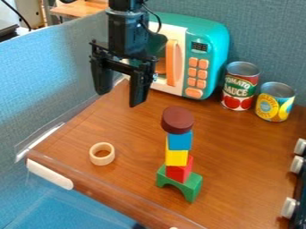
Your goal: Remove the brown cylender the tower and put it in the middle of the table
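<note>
Your end effector (pixel 121 99) hangs released; the brown cylinder (pixel 178 119) lies right and nearer, atop the block tower (pixel 177 157).

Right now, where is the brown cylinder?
In the camera view, the brown cylinder sits right of the gripper, atop the tower's blue block.

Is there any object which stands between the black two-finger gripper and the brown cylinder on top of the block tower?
Nothing visible stands between the gripper and the brown cylinder. The beige ring lies off to the side, and the teal toy microwave stands behind.
</note>
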`<state>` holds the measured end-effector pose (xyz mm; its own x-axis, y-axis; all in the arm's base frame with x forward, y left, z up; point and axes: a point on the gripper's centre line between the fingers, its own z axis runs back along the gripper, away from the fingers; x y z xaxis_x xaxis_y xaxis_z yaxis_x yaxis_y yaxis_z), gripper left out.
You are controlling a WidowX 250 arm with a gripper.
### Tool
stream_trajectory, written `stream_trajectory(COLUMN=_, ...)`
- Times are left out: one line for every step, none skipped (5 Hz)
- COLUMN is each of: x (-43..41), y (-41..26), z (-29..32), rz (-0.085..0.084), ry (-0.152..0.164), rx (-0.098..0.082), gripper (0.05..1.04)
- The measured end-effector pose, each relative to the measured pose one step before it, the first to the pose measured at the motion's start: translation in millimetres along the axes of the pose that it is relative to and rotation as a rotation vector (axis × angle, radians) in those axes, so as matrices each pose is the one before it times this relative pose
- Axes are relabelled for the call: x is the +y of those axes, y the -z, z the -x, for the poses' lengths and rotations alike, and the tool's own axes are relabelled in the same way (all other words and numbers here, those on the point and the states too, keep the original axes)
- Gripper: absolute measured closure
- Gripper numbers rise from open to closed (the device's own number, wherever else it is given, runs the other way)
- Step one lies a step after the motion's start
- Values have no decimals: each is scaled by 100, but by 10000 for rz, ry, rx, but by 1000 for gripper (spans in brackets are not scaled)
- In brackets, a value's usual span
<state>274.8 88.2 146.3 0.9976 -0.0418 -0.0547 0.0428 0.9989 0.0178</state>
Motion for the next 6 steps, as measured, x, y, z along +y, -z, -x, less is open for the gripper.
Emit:
stream_trajectory(x=-112, y=675, z=32, rz=128, ry=-31, rx=232, gripper=83)
stream_trajectory(x=-1838, y=-1859, z=-26, rz=-5, ry=343, rx=-398, gripper=83)
stream_trajectory(x=-1250, y=-4086, z=219, rz=-337, ry=164, rx=-916, gripper=83)
stream_trajectory(x=-233, y=-2567, z=246, rz=-213, ry=26, rx=-770, gripper=83)
stream_trajectory(x=-1860, y=45, z=-331, rz=-146, ry=629, rx=259, gripper=83)
stream_trajectory(x=-1275, y=2429, z=-963, rz=198, ry=644, rx=586, gripper=83)
